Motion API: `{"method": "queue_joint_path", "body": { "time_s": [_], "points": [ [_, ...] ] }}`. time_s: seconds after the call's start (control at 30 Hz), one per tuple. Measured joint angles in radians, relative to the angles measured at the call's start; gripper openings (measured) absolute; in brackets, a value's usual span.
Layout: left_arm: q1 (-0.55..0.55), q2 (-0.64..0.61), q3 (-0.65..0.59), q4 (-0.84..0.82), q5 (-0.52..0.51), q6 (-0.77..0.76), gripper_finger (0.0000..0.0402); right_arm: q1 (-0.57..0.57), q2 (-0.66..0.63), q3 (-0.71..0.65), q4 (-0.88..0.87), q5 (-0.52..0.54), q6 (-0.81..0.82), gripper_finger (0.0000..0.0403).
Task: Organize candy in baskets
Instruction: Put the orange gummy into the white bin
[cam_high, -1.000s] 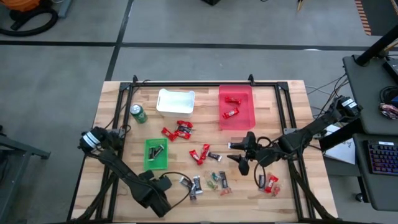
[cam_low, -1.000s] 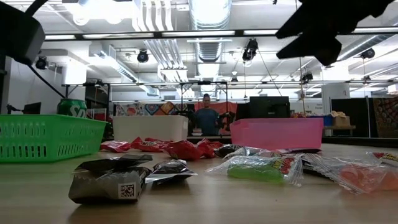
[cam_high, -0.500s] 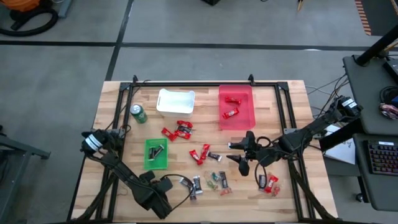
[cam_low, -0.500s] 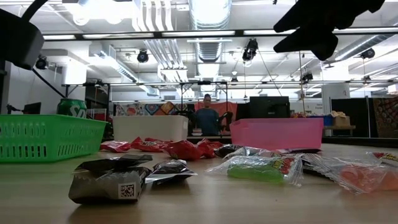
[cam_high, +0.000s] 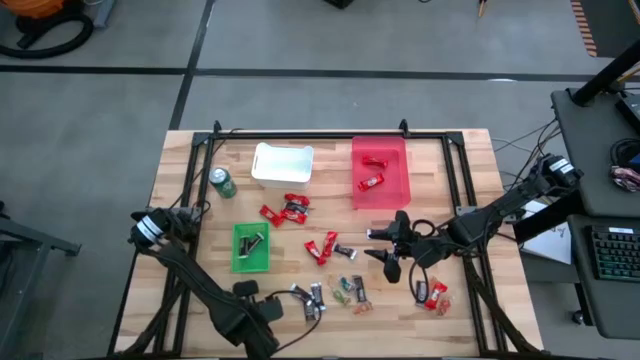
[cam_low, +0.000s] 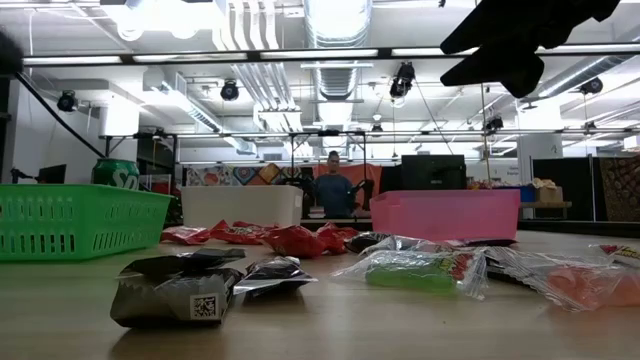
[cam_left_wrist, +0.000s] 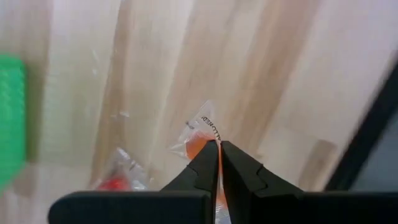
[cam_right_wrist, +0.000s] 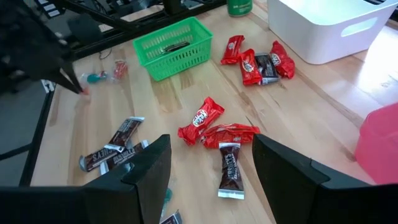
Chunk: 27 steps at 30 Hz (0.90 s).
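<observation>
Looking past your left claw (cam_left_wrist: 219, 144), you'll see it clenched, with an orange piece (cam_left_wrist: 200, 134) in a clear wrapper right at the tips. It looks pinched there, though the wrist view alone doesn't make that certain. The claw sits low over the near-left part of the table (cam_high: 470, 170), just beside the dark-wrapped mini bars (cam_high: 314, 297) and on the near side of the green basket (cam_high: 238, 262). Your right claw (cam_high: 392, 262) hangs released above the middle-right, with nothing between its fingers. Loose red bars (cam_high: 322, 245) lie to its left.

By my reckoning you're early in the job. The red basket (cam_high: 398, 190) holds two red-wrapped bars and the green basket holds two dark bars, while the white basket (cam_high: 270, 178) shows nothing inside from above. Most of the candy is still spread on the table — another cluster of red bars (cam_high: 286, 210) near the white basket, the tiny clear and green pieces (cam_high: 350, 290) beside the mini bars, and a few red and orange ones (cam_high: 436, 295) toward the right edge. The green can (cam_high: 222, 183) stands by the white basket and isn't part of the sort.
</observation>
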Motion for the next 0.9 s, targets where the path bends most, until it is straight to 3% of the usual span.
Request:
{"method": "queue_joint_path", "body": {
  "time_s": [0.27, 0.43, 0.7, 0.9],
  "points": [
    [0.037, -0.020, 0.211, -0.134, -0.241, 0.233, 0.0000, 0.000, 0.028, 0.000, -0.001, 0.000, 0.000, 0.0215],
    [0.092, -0.065, 0.240, -0.245, -0.389, 0.374, 0.0000, 0.000, 0.042, -0.001, -0.009, 0.001, -0.001, 0.0215],
    [0.232, -0.193, 0.164, -0.248, -0.589, 0.646, 0.0000, -0.015, 0.041, -0.001, -0.014, 0.011, -0.031, 0.0215],
    [0.401, -0.355, -0.025, -0.124, -0.643, 0.833, 0.0000, -0.096, 0.040, -0.001, -0.014, 0.011, -0.094, 0.0215]
  ]
}}
